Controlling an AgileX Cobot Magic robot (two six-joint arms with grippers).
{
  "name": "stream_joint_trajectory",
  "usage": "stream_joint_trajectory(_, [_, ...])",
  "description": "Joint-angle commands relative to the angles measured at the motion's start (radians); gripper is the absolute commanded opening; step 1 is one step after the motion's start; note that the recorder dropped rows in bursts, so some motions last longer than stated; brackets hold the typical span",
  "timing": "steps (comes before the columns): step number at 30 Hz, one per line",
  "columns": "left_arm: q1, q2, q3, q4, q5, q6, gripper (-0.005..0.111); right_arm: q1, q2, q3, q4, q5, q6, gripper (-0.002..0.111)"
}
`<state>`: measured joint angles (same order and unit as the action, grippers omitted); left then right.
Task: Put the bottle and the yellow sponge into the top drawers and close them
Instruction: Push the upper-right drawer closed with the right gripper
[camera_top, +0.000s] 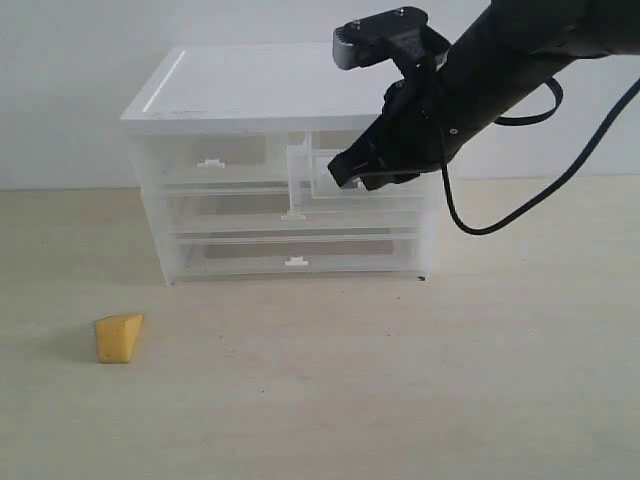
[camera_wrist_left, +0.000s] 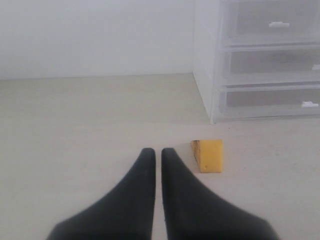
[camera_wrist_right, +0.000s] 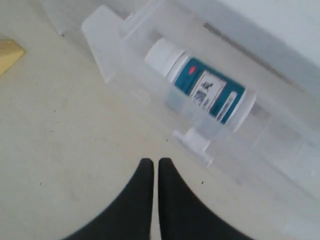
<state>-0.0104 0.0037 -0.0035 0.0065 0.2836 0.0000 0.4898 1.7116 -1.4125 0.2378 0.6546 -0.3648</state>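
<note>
A pale beige desk (camera_top: 400, 400) stands before a plain white wall (camera_top: 80, 80) and carries a translucent white drawer cabinet (camera_top: 250, 90).

In the exterior view the right arm (camera_top: 510, 60) covers much of the cabinet's upper right corner. The right top drawer (camera_top: 322, 170) shows there only as a pulled-out edge beside the gripper, and what it contains cannot be made out. The arm's upper part is cut off by the frame's edge, and a black cable (camera_top: 560, 180) loops below it. The left arm is outside that view. Its wrist view shows only two dark fingers, and the cabinet there is cropped at the side.

The right arm slants down from the upper right toward the cabinet front, with the right gripper (camera_top: 348, 176) pointing at the open drawer. Its fingers are pressed together and hold nothing (camera_wrist_right: 152, 162). Just beyond its tips is the drawer's small tab handle (camera_wrist_right: 192, 142); whether they touch it cannot be told. Past the handle, inside the drawer's clear wall (camera_wrist_right: 102, 37), the bottle (camera_wrist_right: 207, 90) lies on its side, white cap toward one end, teal label up.

The left gripper (camera_wrist_left: 157, 152) is held well above the desk, fingers closed against each other and empty. The yellow sponge (camera_wrist_left: 207, 155) rests on the desk just beyond and to one side of its tips, apart from them, with the cabinet farther off. The exterior view shows the sponge (camera_top: 119, 338) alone on the desk, well apart from the right gripper. The left top drawer (camera_top: 210, 160) sits flush in the cabinet.
</note>
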Motion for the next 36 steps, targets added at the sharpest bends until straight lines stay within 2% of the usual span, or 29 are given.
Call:
stream_joint_trajectory(1, [0.001, -0.004, 0.003, 0.002, -0.007, 0.0, 0.004, -0.001, 0.009, -0.006, -0.015, -0.092, -0.008, 0.001])
stream_joint_trajectory(24, [0.001, -0.004, 0.003, 0.002, -0.007, 0.0, 0.004, -0.003, 0.095, -0.006, -0.066, -0.438, 0.0, 0.001])
stream_joint_trajectory(30, [0.001, -0.004, 0.003, 0.002, -0.007, 0.0, 0.004, -0.003, 0.095, -0.006, -0.066, -0.411, 0.024, 0.001])
stream_joint_trajectory(36, [0.001, -0.004, 0.003, 0.002, -0.007, 0.0, 0.004, -0.003, 0.051, -0.006, -0.089, -0.18, 0.022, 0.001])
